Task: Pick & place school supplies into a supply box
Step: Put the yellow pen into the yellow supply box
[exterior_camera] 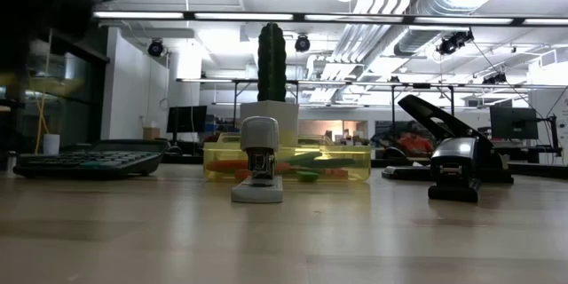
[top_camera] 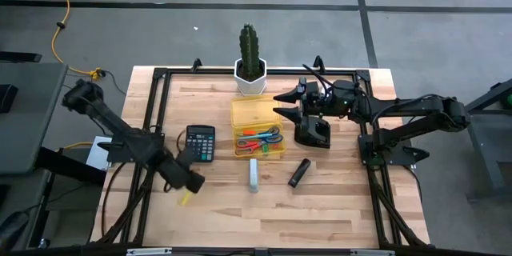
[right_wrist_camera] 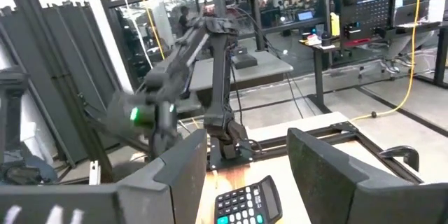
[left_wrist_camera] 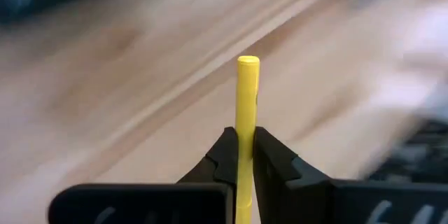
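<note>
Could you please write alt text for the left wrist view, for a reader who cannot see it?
The left tool is shut on a thin yellow pencil, which sticks out past its dark fingers above the blurred wooden table.

The left gripper [left_wrist_camera: 241,155] had its two dark fingers [left_wrist_camera: 224,157] pinched tight on a yellow pencil [left_wrist_camera: 247,94], which stuck straight out past them over the blurred wooden table [left_wrist_camera: 140,98].

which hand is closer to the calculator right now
Left. The left hand, shut on a yellow pencil, sits just in front of the calculator. The right hand, open, is farther off, across the supply box from it.
</note>
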